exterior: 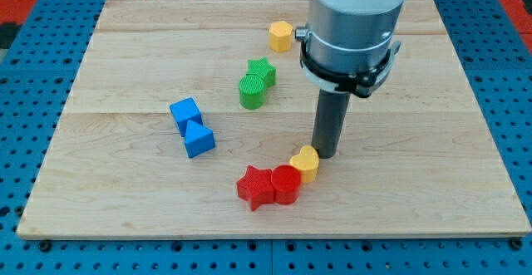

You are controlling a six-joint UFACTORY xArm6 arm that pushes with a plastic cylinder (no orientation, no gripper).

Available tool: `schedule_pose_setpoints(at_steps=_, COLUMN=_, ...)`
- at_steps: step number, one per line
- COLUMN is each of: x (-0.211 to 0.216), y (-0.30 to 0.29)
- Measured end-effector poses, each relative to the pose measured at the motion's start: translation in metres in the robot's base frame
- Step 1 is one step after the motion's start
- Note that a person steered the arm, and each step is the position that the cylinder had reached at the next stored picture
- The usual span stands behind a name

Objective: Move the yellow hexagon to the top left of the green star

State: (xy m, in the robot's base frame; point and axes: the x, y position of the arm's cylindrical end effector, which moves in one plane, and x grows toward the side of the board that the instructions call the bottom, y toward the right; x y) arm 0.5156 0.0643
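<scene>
The yellow hexagon [281,36] lies near the view's top centre of the wooden board [125,59]. The green star [263,71] sits below and a little left of it, touching a green round block [251,90] at its lower left. My tip [326,154] is down on the board well below both, just up-right of a yellow heart [305,164]. The rod and the arm's grey body rise above the tip and hide part of the board to the right of the hexagon.
A red round block [285,184] and a red star [256,187] sit in a row with the yellow heart, to its lower left. A blue cube [184,113] and a blue triangular block [199,139] lie at the view's left centre.
</scene>
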Motion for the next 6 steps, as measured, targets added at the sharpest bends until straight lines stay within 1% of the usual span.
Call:
schedule_pose_setpoints(at_steps=1, x=0.007, y=-0.016)
schedule_pose_setpoints(at_steps=2, x=0.002, y=-0.009)
schedule_pose_setpoints(at_steps=3, x=-0.053, y=0.082)
schedule_pose_setpoints(at_steps=4, x=-0.134, y=0.095)
schedule_pose_setpoints(at_steps=5, x=-0.214, y=0.053)
schedule_pose_setpoints(at_steps=6, x=-0.241, y=-0.001)
